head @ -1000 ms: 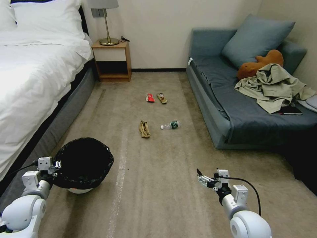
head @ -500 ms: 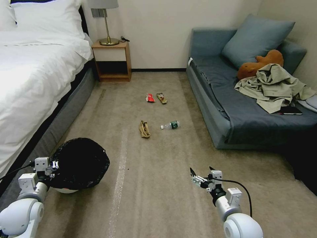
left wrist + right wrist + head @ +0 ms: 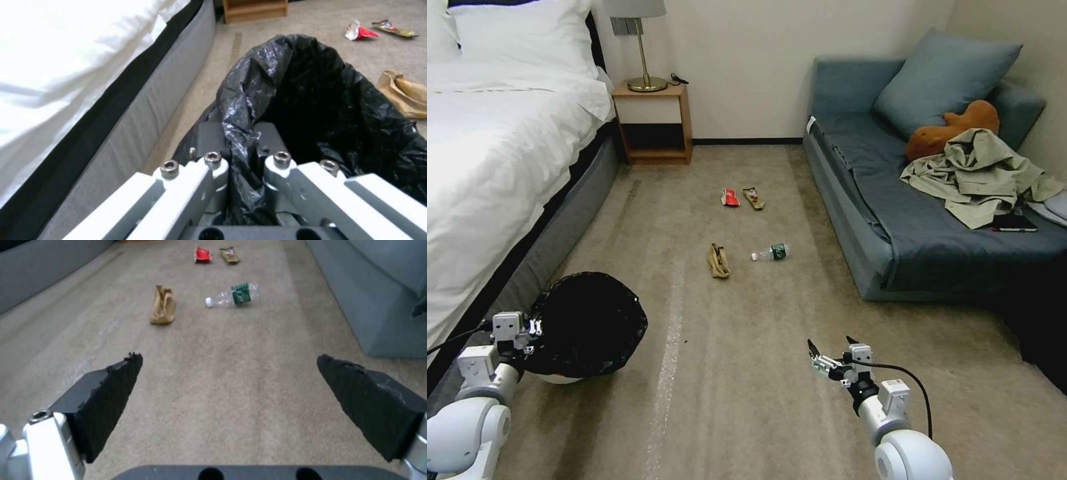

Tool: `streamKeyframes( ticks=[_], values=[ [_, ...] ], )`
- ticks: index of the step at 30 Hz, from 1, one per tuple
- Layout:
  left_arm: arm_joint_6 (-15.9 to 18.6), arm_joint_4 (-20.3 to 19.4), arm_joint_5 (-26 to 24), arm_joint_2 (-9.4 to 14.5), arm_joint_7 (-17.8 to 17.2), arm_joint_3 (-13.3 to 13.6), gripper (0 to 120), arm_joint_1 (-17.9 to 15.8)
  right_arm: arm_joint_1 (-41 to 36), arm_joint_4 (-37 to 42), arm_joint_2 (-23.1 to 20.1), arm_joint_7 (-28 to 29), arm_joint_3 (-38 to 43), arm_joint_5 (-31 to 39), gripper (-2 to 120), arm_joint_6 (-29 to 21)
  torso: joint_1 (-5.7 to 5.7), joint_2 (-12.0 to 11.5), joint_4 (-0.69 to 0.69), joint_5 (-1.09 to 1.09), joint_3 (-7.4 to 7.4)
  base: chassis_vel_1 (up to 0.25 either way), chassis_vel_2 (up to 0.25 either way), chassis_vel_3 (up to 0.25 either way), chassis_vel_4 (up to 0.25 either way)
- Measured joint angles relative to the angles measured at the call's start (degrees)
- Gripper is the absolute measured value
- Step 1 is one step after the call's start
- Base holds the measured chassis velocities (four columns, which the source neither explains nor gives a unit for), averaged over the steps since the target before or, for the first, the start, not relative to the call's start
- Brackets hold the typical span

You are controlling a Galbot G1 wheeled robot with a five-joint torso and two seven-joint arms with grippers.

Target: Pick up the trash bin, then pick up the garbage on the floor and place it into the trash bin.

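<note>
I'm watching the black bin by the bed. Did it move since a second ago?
Yes. The trash bin, its rim clamped by the left gripper, shifted left toward the bed, while the bottle stayed put.

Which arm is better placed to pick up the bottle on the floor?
Probably the right. The right gripper is open and empty, facing the bottle ahead. The left gripper is shut on the trash bin rim beside the bed.

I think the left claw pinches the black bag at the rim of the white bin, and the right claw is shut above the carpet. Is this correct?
Not entirely. The right claw is open, with its pads wide apart above the carpet, as the right wrist view shows. The left claw does pinch the black bag at the white bin's rim.
</note>
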Motion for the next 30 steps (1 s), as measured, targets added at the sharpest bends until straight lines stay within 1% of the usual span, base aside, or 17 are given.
streamKeyframes(
  ticks=[4,13,30],
  values=[
    [0.0,0.3,0.0,0.4,0.0,0.0,4,0.0,0.3,-0.5,0.0,0.1,-0.1,0.0,100,0.0,0.00,0.0,0.00,0.00,0.00,-0.018,0.016,0.011,-0.013],
    [0.1,0.4,-0.2,1.2,0.1,-0.1,4,-0.3,1.0,-1.4,0.0,0.2,-0.5,-0.2,100,-0.1,0.00,0.0,0.00,0.00,0.00,-0.077,0.087,0.084,-0.078],
    [0.4,0.6,-0.2,1.5,0.2,0.0,4,-1.0,2.2,-2.7,0.2,0.3,-1.3,-0.3,100,-0.5,0.01,0.0,0.00,0.00,0.00,-0.076,0.076,0.077,-0.067]
  ],
)
